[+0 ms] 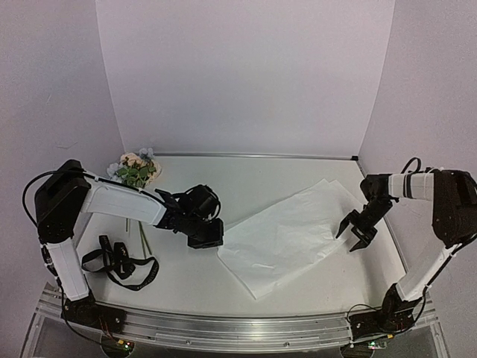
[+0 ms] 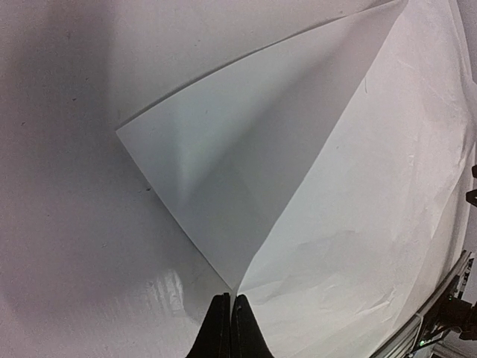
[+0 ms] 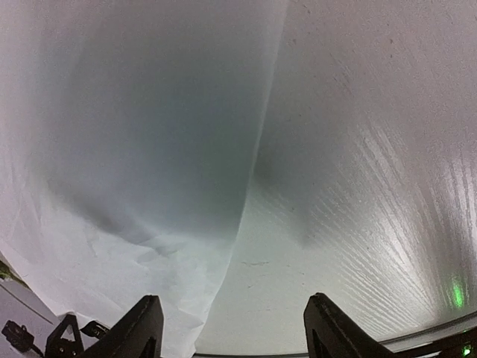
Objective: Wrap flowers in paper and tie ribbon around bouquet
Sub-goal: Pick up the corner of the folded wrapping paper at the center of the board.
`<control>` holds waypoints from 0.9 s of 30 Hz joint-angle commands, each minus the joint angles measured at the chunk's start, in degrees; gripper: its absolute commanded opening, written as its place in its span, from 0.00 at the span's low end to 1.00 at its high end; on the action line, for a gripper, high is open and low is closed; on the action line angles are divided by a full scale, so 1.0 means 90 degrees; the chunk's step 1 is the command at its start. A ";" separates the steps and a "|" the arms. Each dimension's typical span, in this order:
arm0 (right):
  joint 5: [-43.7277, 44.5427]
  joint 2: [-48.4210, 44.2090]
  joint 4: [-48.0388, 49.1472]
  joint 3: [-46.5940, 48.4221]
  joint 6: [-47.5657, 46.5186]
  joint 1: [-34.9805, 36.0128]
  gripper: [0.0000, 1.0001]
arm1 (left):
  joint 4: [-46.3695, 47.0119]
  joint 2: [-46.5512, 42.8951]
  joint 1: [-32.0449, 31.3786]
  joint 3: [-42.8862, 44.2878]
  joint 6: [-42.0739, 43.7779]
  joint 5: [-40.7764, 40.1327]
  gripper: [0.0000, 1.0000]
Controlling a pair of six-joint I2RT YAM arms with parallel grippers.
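Paper (image 1: pixel 287 235): left corner at the left jaws, which are pressed together, apparently pinching it. Right jaws spread over its right edge; contact unclear. Long axis runs near-left to far-right on the counter (image 1: pixel 194 291). Flowers (image 1: pixel 136 170) far left, well apart, stems mostly hidden. Ribbon (image 1: pixel 119 265) near left.

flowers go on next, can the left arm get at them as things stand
Probably not yet: the left gripper is shut on a corner of the paper. Once it lets go, the flowers lie uncovered just beyond that arm.
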 commanded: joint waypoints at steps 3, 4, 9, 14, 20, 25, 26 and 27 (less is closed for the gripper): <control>0.0291 0.0483 0.0265 0.0380 0.0042 -0.0040 0.53 | 0.0024 -0.0839 0.0019 -0.0409 -0.0140 -0.0356 0.00; 0.0271 0.0597 0.0318 0.0456 0.0057 -0.0040 0.49 | -0.0007 -0.0946 0.0020 -0.0479 -0.0151 -0.0396 0.00; 0.0114 0.1199 0.0586 0.1008 0.0222 0.0072 0.28 | -0.0085 -0.1642 0.0021 -0.0931 -0.0295 -0.0484 0.00; 0.0180 0.1840 0.0684 0.1766 0.0253 0.0589 0.20 | -0.0089 -0.2707 0.0008 -0.1342 -0.0259 -0.0809 0.00; 0.0158 0.2938 0.0662 0.3422 0.0655 0.1447 0.20 | 0.0691 -0.4020 -0.0120 -0.1547 0.0761 -0.0694 0.00; 0.0102 0.3644 0.0607 0.4554 0.1182 0.1965 0.22 | 0.1209 -0.3774 -0.0270 -0.0873 0.2017 0.0312 0.00; 0.0091 0.3691 0.0602 0.4681 0.1278 0.2051 0.22 | 0.1246 -0.3529 -0.0305 -0.0679 0.2234 0.0601 0.00; 0.0074 0.3720 0.0602 0.4764 0.1338 0.2113 0.24 | 0.1245 -0.3320 -0.0338 -0.0423 0.2433 0.0839 0.00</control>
